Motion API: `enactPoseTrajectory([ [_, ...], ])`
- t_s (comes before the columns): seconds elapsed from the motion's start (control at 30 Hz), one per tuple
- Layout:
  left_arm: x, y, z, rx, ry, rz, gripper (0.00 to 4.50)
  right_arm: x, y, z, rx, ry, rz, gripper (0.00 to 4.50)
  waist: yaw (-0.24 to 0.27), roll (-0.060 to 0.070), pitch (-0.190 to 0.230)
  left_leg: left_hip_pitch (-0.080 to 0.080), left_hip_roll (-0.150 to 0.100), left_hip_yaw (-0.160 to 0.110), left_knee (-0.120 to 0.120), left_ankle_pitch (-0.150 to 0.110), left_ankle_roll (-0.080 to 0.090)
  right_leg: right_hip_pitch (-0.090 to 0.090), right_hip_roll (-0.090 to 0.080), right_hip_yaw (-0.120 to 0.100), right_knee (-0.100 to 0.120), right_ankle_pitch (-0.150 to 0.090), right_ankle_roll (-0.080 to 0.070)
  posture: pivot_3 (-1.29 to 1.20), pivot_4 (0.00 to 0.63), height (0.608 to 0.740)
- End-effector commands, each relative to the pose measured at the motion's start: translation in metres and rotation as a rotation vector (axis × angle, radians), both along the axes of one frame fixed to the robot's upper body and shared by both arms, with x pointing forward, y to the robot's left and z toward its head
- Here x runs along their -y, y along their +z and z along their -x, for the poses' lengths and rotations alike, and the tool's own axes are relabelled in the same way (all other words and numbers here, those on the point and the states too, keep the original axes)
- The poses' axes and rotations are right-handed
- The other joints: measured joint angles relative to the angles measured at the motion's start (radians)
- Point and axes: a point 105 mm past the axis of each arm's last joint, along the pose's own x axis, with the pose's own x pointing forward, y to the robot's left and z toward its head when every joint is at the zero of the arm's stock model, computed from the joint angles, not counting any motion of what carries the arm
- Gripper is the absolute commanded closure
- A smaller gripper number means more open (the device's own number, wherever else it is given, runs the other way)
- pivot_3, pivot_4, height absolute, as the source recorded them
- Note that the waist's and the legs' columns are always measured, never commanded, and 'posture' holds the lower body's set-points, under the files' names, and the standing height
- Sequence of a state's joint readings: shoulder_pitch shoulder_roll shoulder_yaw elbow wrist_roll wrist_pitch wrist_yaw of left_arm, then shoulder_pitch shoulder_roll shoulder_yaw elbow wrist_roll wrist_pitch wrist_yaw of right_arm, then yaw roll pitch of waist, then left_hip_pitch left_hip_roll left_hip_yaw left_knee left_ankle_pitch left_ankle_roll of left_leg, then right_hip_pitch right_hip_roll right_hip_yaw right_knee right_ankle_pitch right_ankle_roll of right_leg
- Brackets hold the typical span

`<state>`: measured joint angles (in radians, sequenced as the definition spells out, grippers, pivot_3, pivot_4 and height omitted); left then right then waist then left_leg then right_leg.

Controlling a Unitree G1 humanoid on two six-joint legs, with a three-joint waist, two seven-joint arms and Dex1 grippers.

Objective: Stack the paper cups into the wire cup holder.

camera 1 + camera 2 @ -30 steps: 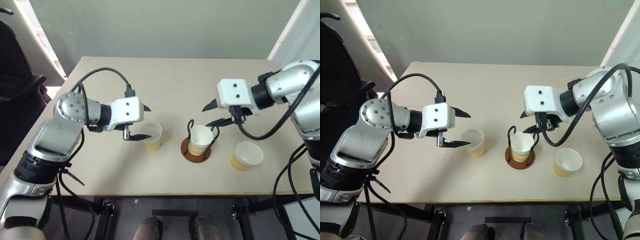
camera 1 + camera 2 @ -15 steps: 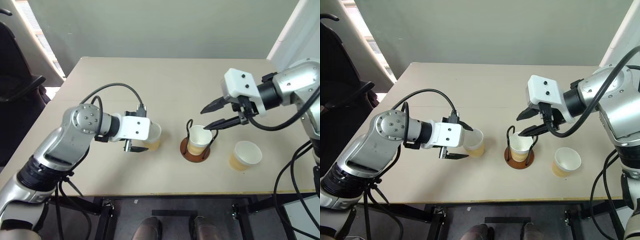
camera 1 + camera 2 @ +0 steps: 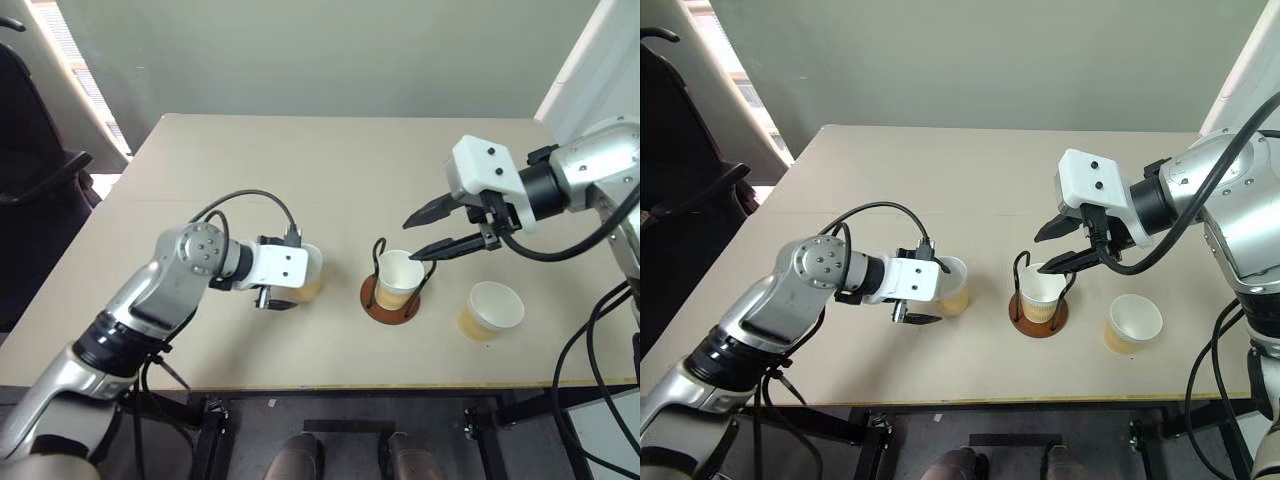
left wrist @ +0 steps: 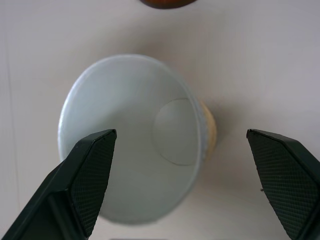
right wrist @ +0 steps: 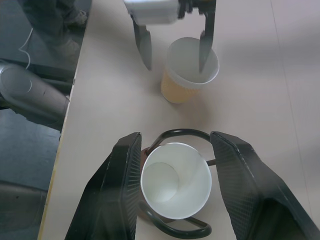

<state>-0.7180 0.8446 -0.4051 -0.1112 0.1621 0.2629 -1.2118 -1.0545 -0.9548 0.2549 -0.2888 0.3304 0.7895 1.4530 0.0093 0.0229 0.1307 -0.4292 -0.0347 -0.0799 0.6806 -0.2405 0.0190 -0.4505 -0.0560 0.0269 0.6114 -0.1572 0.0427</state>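
One paper cup point(image 3: 308, 272) stands left of centre on the table. My left gripper point(image 4: 179, 134) is open wide above it. In the right wrist view one left finger point(image 5: 205, 42) lies over this cup's point(image 5: 187, 70) rim and the other stands off its side; I cannot tell whether either touches. A second cup point(image 3: 400, 276) sits inside the wire cup holder point(image 3: 381, 300), between its black loops. My right gripper point(image 3: 433, 230) hangs open just above that cup point(image 5: 175, 180) and holds nothing. A third cup point(image 3: 493, 310) stands upright to the right of the holder.
The beige table point(image 3: 300, 170) reaches far back behind the cups. Its front edge runs close below the cups. A dark chair point(image 3: 30, 130) stands off the table's left side. A white upright point(image 3: 590, 60) rises at the back right.
My left gripper has come down above the left cup. My right gripper has turned a little and stays above the holder.
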Motion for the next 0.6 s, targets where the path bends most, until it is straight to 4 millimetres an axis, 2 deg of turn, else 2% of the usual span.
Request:
enactPoseTrajectory([
  [0.03,0.006,0.006,-0.005,0.045,-0.036,0.006,0.18,-0.001,0.014,0.006,0.064,0.012,-0.012,2.23,0.0,0.0,0.0,0.0,0.0,0.0,0.0,0.0,0.0,0.0,0.0,0.0,0.0,0.0,0.0,0.0,0.15,0.74],
  [0.1,0.006,0.005,-0.008,0.045,-0.044,0.009,0.65,-0.001,0.013,0.007,0.066,0.013,-0.014,2.21,0.0,0.0,0.0,0.0,0.0,0.0,0.0,0.0,0.0,0.0,0.0,0.0,0.0,0.0,0.0,0.0,0.15,0.74],
  [0.23,0.008,0.008,-0.012,0.037,-0.059,0.047,2.09,-0.002,0.013,0.008,0.073,0.019,-0.019,2.21,0.0,0.0,0.0,0.0,0.0,0.0,-0.001,0.0,0.0,-0.001,0.0,0.0,0.0,0.0,0.0,0.0,0.15,0.74],
  [0.43,0.013,0.032,-0.004,0.007,-0.119,0.136,4.29,0.003,0.015,0.004,0.086,-0.028,-0.062,2.21,0.0,0.0,0.0,-0.001,0.0,0.0,0.0,0.0,0.0,-0.001,0.0,0.0,0.0,0.001,0.001,0.0,0.15,0.74],
  [0.47,0.014,0.035,-0.002,-0.003,-0.125,0.152,4.46,0.004,0.017,0.003,0.091,-0.04,-0.072,2.21,0.0,0.0,0.0,-0.001,0.0,0.0,0.0,0.0,0.0,-0.001,0.0,0.0,0.0,0.001,0.001,0.0,0.15,0.74],
  [0.6,0.019,0.06,0.008,-0.027,-0.172,0.226,4.46,0.013,0.02,-0.007,0.104,-0.143,-0.148,2.21,0.001,0.0,0.0,-0.001,0.0,0.0,0.0,0.0,0.0,-0.001,0.0,0.0,0.0,0.001,0.003,0.0,0.15,0.74],
])
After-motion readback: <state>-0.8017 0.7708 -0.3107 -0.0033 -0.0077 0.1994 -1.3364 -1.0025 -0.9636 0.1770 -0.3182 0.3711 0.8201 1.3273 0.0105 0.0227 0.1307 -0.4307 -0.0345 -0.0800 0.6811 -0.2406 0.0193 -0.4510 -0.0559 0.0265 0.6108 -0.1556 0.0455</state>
